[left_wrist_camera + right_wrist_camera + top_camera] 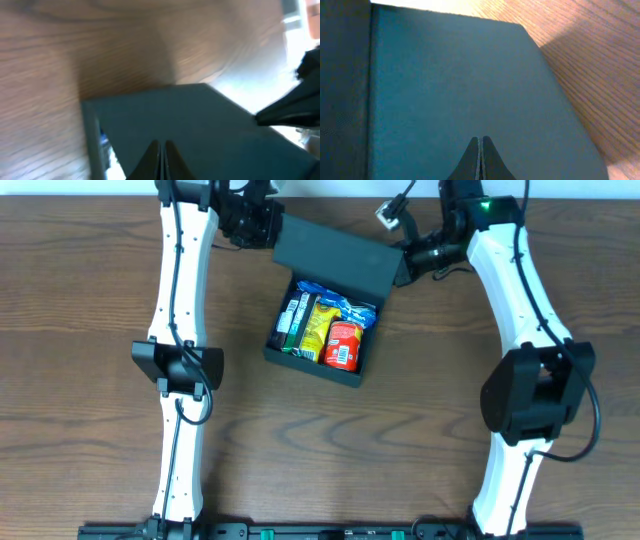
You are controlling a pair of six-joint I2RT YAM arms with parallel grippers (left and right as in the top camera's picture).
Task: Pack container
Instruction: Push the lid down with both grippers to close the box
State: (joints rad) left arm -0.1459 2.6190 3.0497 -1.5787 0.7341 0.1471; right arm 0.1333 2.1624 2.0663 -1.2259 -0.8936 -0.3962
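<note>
Snacks (325, 325) packed, the left gripper (263, 226) and right gripper (406, 256), both pinched together, flank the container's (310, 368) raised lid (335, 252), which likely needs folding down next.

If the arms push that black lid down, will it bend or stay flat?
Probably stays flat: the lid looks like one even, uncreased sheet in both wrist views. It likely swings easily where it joins the box. Being thin card, it is probably light.
</note>
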